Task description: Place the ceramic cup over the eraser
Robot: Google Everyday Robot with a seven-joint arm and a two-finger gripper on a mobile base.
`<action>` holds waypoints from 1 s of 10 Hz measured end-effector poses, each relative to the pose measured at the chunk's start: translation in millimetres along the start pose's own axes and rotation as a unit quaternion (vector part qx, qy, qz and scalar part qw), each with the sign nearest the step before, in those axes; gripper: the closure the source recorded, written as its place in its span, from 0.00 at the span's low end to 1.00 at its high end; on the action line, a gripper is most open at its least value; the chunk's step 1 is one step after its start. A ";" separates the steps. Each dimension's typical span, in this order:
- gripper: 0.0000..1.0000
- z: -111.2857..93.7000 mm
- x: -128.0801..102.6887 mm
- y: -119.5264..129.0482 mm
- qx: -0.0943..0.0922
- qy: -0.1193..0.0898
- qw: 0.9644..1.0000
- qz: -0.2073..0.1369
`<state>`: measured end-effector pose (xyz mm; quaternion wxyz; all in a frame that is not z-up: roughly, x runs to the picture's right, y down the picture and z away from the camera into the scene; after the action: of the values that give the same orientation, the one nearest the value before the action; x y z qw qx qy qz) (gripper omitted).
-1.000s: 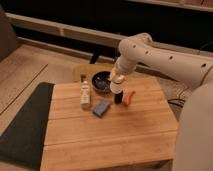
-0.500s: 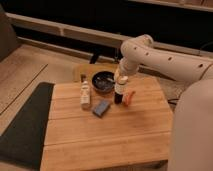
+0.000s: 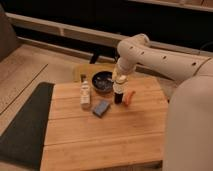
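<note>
My gripper (image 3: 119, 79) is closed on the ceramic cup (image 3: 120, 80), directly above the eraser (image 3: 118, 94) standing upright on the wooden table (image 3: 110, 130). I should descend vertically, keeping the cup centred, clear of the dark bowl (image 3: 102, 81) and orange object (image 3: 129, 97).

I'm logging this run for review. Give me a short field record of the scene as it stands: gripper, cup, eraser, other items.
gripper: shut on the ceramic cup, above the far right part of the wooden table
ceramic cup: pale, held directly above the eraser
eraser: black, upright, on the table beneath the cup
dark bowl: left of the eraser
bottle: upright, left of the bowl
blue block: flat, in front of the bowl
orange object: right of the eraser
</note>
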<state>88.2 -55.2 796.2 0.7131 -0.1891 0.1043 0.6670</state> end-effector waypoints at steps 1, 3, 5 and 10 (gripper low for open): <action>1.00 1.8 1.3 1.4 0.000 0.002 1.000 0.000; 1.00 4.6 3.8 4.2 0.000 0.006 1.000 0.000; 1.00 6.9 5.5 5.0 0.003 0.008 1.000 0.001; 1.00 19.2 11.1 -3.7 0.020 0.021 0.999 0.014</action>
<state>90.9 -37.4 809.6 0.7052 -0.1870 0.1355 0.6703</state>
